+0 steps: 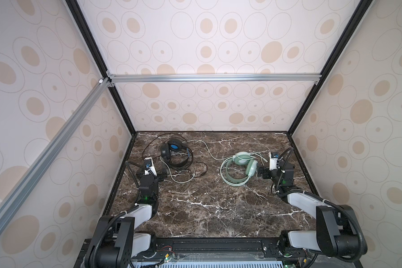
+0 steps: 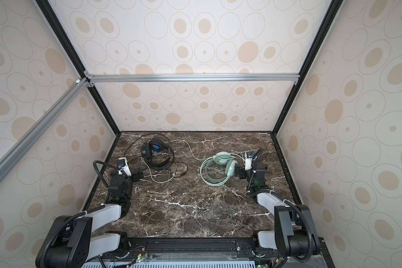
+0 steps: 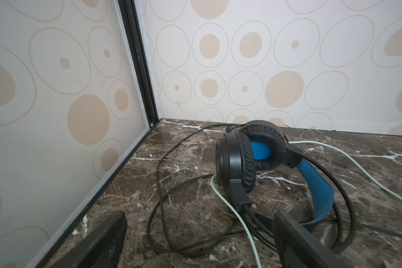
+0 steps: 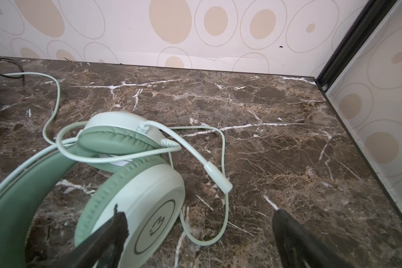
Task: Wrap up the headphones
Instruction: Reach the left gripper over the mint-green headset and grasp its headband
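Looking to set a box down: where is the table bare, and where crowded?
Bare: the near half of the table, from both headsets to the front edge; also the far right strip behind the green headset. Crowded: far left, where the black headset sits among looped cords.

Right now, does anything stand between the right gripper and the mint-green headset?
Nothing visible does. The open right gripper sits just beside the mint-green headset, by its nearer ear cup. Only that headset's own pale cord loops on the marble tabletop between the fingers.
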You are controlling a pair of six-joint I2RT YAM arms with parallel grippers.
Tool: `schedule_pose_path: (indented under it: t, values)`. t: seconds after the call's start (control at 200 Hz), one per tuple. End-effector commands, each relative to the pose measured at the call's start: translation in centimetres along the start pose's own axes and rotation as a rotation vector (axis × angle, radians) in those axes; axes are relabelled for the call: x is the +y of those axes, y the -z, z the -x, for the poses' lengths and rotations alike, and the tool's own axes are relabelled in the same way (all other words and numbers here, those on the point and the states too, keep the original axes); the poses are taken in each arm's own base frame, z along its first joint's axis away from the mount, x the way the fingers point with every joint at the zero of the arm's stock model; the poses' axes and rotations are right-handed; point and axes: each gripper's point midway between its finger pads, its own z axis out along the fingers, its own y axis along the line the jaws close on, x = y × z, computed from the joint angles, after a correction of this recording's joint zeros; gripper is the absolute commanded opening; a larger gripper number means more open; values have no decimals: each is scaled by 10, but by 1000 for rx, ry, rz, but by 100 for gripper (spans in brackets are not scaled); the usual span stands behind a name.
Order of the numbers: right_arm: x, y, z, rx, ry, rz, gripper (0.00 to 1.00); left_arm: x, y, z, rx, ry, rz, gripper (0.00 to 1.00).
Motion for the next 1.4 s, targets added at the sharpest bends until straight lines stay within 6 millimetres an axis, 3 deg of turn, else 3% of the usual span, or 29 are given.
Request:
schedule_pose_path:
  t: [0.0, 0.115, 0.22, 0.345, 0.495, 0.645, 0.885, 1.065, 1.215, 1.39]
  values:
    - [4, 8, 11, 39, 2, -5, 100, -13, 5, 3, 84, 67, -78, 98]
    - [2, 13, 30, 38, -121, -26, 100, -11, 15, 20, 111, 108, -63, 98]
    - [2, 16, 37, 139, -223, -50, 100, -14, 23, 32, 171, 186, -64, 98]
    - [12, 12, 35, 304, -266, -36, 100, -33, 34, 35, 247, 273, -111, 98]
    - [29, 12, 33, 358, -285, 4, 100, -64, 47, 40, 315, 363, -134, 98]
    - [40, 21, 18, 507, -322, 15, 100, -120, 51, 20, 544, 376, -169, 98]
    - [56, 47, 7, 609, -353, 86, 100, -238, 60, 25, 603, 403, -358, 98]
    - [51, 69, 14, 580, -313, 82, 100, -311, 61, 1, 719, 366, -356, 98]
    - [50, 81, 17, 571, -286, 91, 100, -350, 70, -31, 807, 343, -301, 98]
    - [53, 87, 19, 568, -259, 117, 100, -372, 74, -66, 886, 342, -247, 98]
